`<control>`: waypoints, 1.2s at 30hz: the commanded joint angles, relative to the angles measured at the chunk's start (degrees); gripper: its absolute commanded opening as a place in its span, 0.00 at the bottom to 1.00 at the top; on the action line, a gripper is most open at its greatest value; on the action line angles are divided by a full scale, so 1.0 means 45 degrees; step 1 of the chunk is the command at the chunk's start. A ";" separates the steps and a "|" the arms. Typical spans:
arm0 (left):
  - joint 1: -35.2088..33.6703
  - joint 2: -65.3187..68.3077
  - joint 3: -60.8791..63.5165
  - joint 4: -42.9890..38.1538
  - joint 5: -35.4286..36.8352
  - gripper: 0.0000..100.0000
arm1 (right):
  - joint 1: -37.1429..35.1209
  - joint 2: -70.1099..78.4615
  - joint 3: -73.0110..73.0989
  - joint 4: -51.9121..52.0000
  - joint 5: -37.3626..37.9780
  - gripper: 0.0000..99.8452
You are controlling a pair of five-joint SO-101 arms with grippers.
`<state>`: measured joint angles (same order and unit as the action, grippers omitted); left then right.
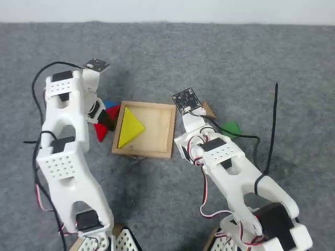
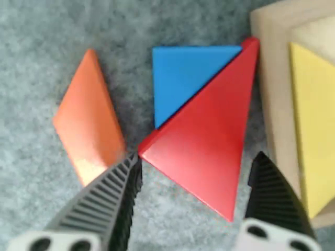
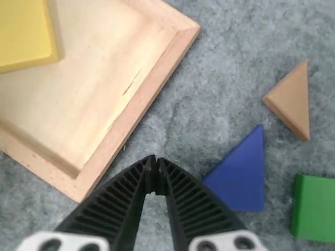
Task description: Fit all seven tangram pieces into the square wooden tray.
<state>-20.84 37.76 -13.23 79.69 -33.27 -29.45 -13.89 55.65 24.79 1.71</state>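
Your left pincer hangs spread over the red triangle. One ribbed finger sits at the corner where the piece's long edge begins, and the other is on the side facing the wooden tray. From that near corner the long edge runs away to a tip at the tray's outer wall, touching it or nearly so. The light blue triangle lies flush against that edge on its far side. The orange parallelogram lies just beside them, apart from both.

This arm looks the nearer one for the red piece, which is already between its fingers. A squeeze across slanting edges could well push the piece out, so you may need to turn the wrist first.

Your right pincer is pressed together on nothing, over the bench just outside the tray's rim. A dark blue triangle lies just beside it, with a tan triangle and a green square beyond. Inside the tray, the yellow triangle lies along one side.
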 commanded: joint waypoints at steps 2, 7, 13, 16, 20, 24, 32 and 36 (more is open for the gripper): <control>0.0176 -0.0137 -0.0596 -0.0176 -0.0860 0.32 | 0.0303 -0.0166 -0.0117 -0.0205 -0.0059 0.01; 0.0215 -0.0234 -0.0596 -0.0156 -0.1563 0.32 | 0.0303 -0.0166 -0.0117 -0.0205 -0.0059 0.01; 0.0215 -0.0117 -0.1065 -0.0195 -0.1641 0.32 | 0.0283 -0.0147 -0.0117 -0.0205 -0.0039 0.01; 0.0234 -0.0117 -0.1377 -0.0195 -0.1641 0.32 | 0.0283 -0.0127 -0.0117 -0.0205 -0.0039 0.01; 0.0254 -0.0098 -0.1436 -0.0703 -0.1641 0.32 | 0.0283 -0.0107 -0.0117 -0.0205 -0.0039 0.01; 0.0254 0.0274 -0.1495 -0.0801 -0.1641 0.32 | 0.0283 -0.0107 -0.0117 -0.0205 -0.0039 0.01; 0.0234 0.1114 -0.2061 -0.0430 -0.2247 0.32 | 0.0283 -0.0088 -0.0137 -0.0205 -0.0039 0.01; 0.0567 0.1114 -0.2178 0.0567 -0.2247 0.32 | 0.0283 -0.0088 -0.0137 -0.0205 -0.0039 0.01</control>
<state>-19.43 42.59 -21.67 78.29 -42.33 -29.45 -13.89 55.65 24.79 1.71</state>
